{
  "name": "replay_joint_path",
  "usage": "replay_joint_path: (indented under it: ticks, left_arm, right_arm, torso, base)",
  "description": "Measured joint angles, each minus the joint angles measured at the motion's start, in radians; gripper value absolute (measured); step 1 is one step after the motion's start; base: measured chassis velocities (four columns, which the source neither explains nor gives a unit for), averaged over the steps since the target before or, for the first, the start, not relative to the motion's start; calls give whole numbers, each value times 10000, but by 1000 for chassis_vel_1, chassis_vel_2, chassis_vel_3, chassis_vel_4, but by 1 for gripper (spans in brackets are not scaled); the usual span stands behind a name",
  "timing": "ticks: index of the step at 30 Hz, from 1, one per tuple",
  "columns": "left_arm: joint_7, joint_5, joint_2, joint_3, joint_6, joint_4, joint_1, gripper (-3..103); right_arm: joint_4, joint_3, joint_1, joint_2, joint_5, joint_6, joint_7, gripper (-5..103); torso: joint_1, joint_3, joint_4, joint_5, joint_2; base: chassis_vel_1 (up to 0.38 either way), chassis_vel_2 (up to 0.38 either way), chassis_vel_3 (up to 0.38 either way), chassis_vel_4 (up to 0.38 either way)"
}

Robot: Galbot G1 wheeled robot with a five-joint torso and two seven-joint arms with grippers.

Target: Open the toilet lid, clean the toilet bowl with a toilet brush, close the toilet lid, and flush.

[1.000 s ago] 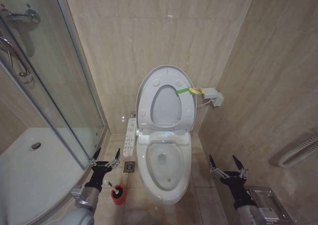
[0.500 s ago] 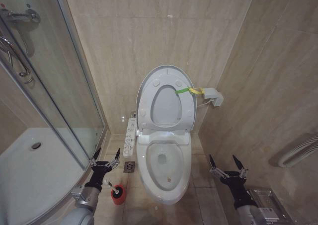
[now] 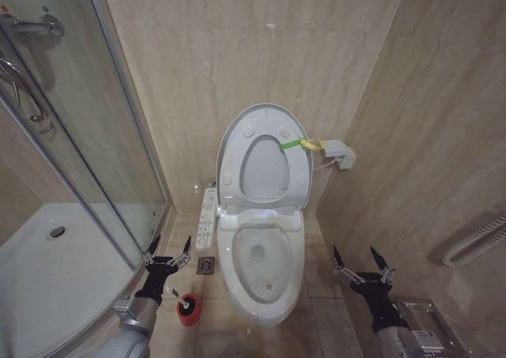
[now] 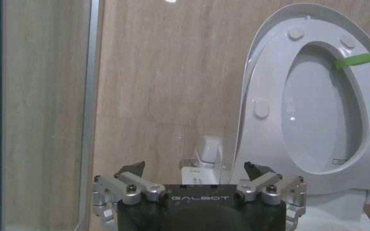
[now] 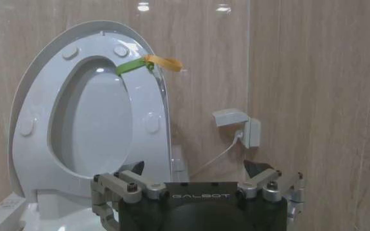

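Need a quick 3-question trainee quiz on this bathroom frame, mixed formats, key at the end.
1. True or false: the large white plastic oval toilet lid stands raised against the wall.
2. Multiple choice: the small red round cup holder of the toilet brush sits on the floor nearest to: A) the left gripper; B) the right gripper; C) the grey wall box.
3. Fill in: the yellow-green strap is tied at the edge of the ____.

Key: 1 true. 2 A. 3 seat. Both grippers are open and hold nothing, on either side of the white ceramic toilet bowl.
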Motion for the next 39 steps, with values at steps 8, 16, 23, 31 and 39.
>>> replay_joint_path:
  ticks: [8,16,23,31,39]
  left_arm:
    - [0,0,0,0,0,0,0,100]
    - [0,0,0,0,0,0,0,100]
    - [0,0,0,0,0,0,-1,100]
    - [0,0,0,0,0,0,0,100]
    - [0,0,0,0,0,0,0,100]
  right_arm:
    - [0,0,0,0,0,0,0,100]
    - [0,0,0,0,0,0,0,100]
    - [0,0,0,0,0,0,0,100]
    - [0,0,0,0,0,0,0,100]
    - [0,0,0,0,0,0,0,100]
  torso:
    - [0,0,0,0,0]
    - [0,0,0,0,0]
    - [0,0,0,0,0]
    - [0,0,0,0,0]
    - [0,0,0,0,0]
  base:
    - [0,0,0,0]
    - [0,0,0,0]
    - [0,0,0,0]
    - [0,0,0,0]
    - [0,0,0,0]
